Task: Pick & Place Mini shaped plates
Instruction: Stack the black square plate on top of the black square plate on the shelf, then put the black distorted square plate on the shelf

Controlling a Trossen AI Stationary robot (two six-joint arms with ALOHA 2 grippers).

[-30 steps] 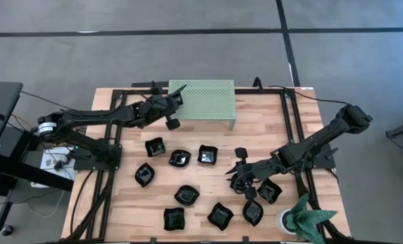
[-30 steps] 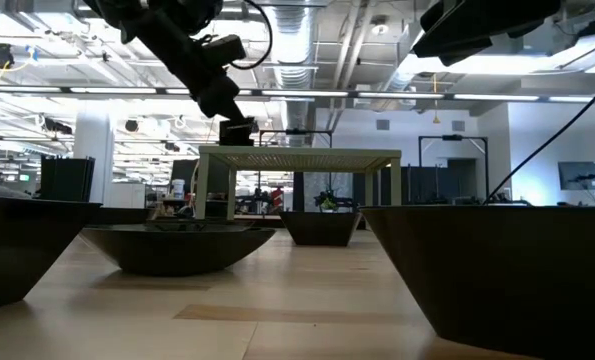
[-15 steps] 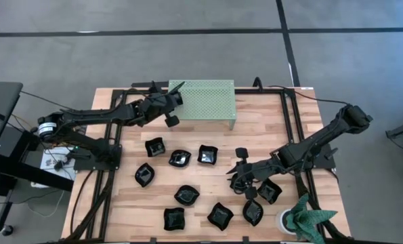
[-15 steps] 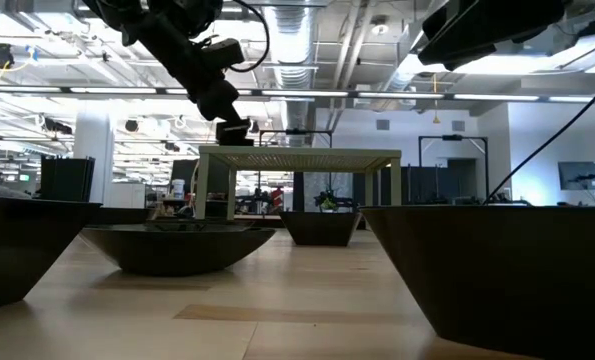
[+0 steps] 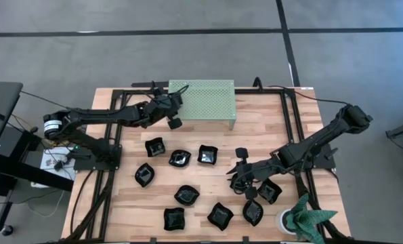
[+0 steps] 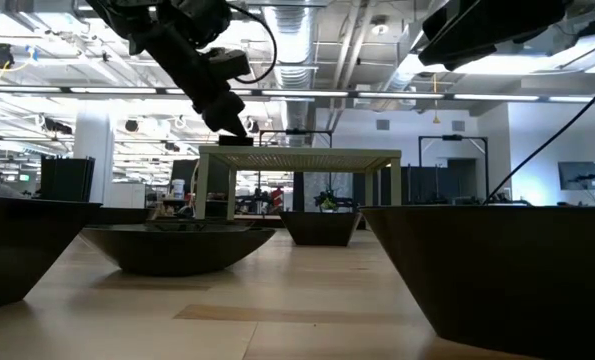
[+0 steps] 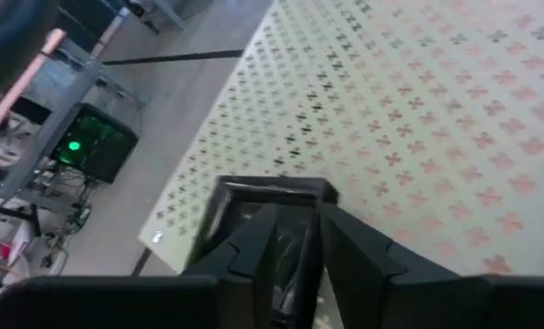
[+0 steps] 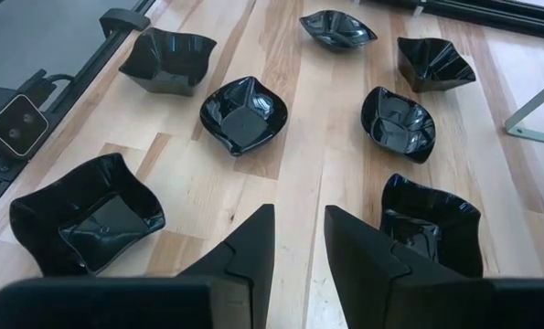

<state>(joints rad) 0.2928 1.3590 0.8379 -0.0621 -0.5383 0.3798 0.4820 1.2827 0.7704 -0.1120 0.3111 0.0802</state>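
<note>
Pale wood table fills the middle of the high view, and from its left the left gripper reaches the stand at that stand's near-left corner. On the left wrist view 1 plate lies on the perforated top; only its straight glossy rim and part of its inside show, the rest is hidden behind the gripper, and you cannot tell whether it is gripped or free. Between the arms, 9 plates sit open side up on the wood: black, glossy, some squarish with wavy edges, others leaf-shaped with a clear long axis, corners turned various ways. Low view crops the nearest ones. At right, the right gripper hovers narrowly parted and empty, just beside a plate.
</note>
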